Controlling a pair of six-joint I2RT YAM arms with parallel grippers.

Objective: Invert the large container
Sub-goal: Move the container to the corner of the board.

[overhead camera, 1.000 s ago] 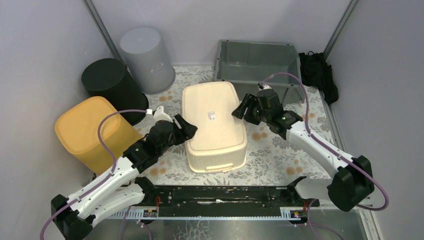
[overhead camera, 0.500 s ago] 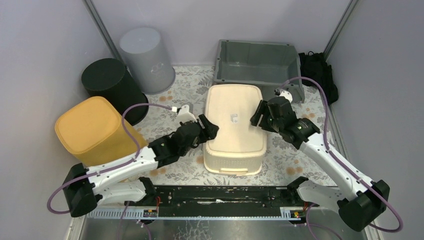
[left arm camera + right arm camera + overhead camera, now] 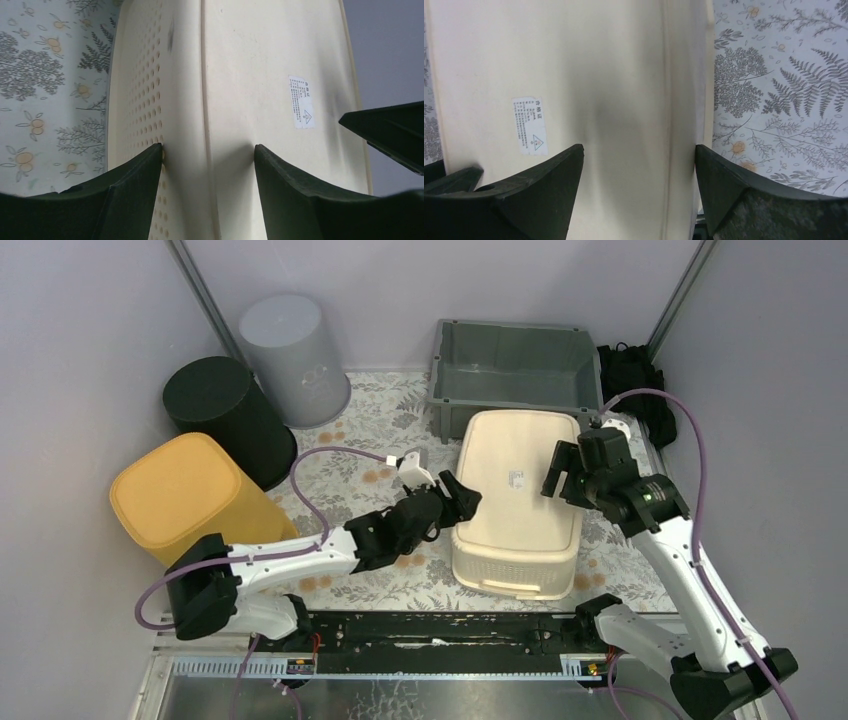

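1. The cream basket [image 3: 512, 510] is recorded base-up on the floral table cover [image 3: 370, 420], rim down. Its label [image 3: 518, 478] is turned to the overhead camera.
2. It is placed right of centre, close in front of the grey tub [image 3: 510, 365] (contact between the two cannot be told).
3. Change noted: against the views of a second and half a second ago, the basket is found carried steadily rightward. It is now well away from the yellow bin [image 3: 180, 500] and slightly turned. The base is up in all three views, so no flip is seen within this span.
4. The left gripper [image 3: 458, 502] is stretched across to the basket's left upper edge. In the wrist view its jaws [image 3: 207, 150] are spread wide and set astride the corner, one finger at the perforated wall and the other over the base. The basket's edge is clamped.
5. The right gripper [image 3: 558, 472] is set at the opposite upper edge, likewise wide open [image 3: 639, 150]. One finger is over the base near the label [image 3: 530, 125] and the other is out past the edge above the cover. Nothing is held.
6. Judgement: the inversion appears already achieved, and the sideways travel is read as a shove between the two arms. More handling is thought to remain. Further travel toward the tub is judged a collision risk.
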